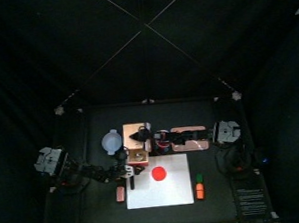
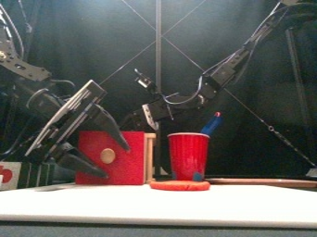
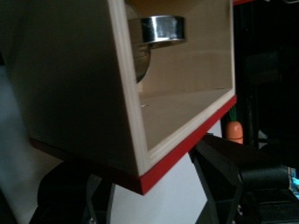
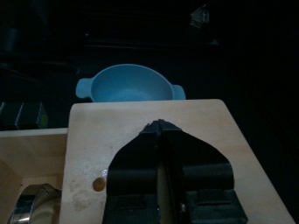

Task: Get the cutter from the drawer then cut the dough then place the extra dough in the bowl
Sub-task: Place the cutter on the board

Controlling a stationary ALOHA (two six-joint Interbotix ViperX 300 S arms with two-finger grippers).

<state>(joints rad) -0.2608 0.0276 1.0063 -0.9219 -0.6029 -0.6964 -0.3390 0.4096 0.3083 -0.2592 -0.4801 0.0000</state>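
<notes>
We see the drawer (image 3: 176, 105) of the wooden box (image 4: 152, 112) standing open. The cutter (image 3: 163, 28) lies inside it, at the far end. The left gripper (image 3: 140, 166) is at the red front (image 2: 106, 157), with its 2 jaws wide apart, 1 on each side. We think it has let go of the drawer and is moving away.

The right gripper (image 4: 156, 129) hangs over the top of the box. Its 2 jaws are pressed together with nothing in them. We think it must open them and dip into the drawer to get the cutter.

The bowl (image 4: 128, 87) sits just beside the box, ready for spare dough. The dough (image 1: 159, 171) lies flat on the white board (image 1: 174, 189), not cut yet.

A red cup (image 2: 188, 155) with a blue knife (image 2: 213, 120) stands behind the dough. A pink tray (image 1: 188, 136) lies near the box, and an orange toy (image 1: 200, 190) lies at the board's edge. The table (image 1: 103, 215) is black, with black curtains (image 1: 141, 34) around it.
</notes>
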